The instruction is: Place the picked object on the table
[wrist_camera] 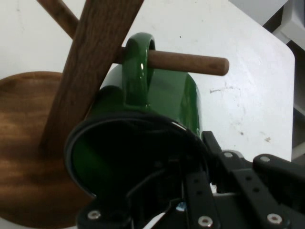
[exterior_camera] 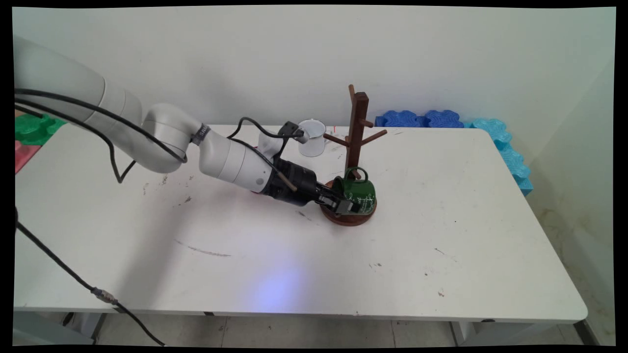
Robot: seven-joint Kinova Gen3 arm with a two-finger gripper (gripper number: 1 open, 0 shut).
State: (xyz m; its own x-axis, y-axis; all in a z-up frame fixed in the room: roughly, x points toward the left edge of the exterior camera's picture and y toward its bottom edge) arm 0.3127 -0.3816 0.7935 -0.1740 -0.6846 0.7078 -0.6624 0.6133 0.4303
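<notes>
**Green mug held on its side above the foot of the wooden mug tree**

Part of the mug tree's [exterior_camera: 356,147] round base is covered by the green mug [exterior_camera: 357,195] and the gripper [exterior_camera: 346,205]. In the hand view the gripper's own linkage blocks the lower half of the mug's dark mouth, and the tree's post is cut off at the top edge. A red thing shows only as a sliver under the arm's wrist, left of the tree; what it is cannot be made out.

The white table [exterior_camera: 441,245] carries scuffs and grey marks. A plain pale wall stands behind the tree. Blue foam pieces [exterior_camera: 422,119] lie along the table's far edge right of the tree, and green and red ones [exterior_camera: 29,135] sit far to its left. A white mug [exterior_camera: 312,138] stands just left of the tree, behind the arm.

The gripper is clamped on the green mug's rim, one finger inside the mouth and one outside. The mug is held tilted on its side above the tree's base, against the post. Its handle [wrist_camera: 137,71] points upward and loops round the tree's lowest peg [wrist_camera: 188,63].
</notes>
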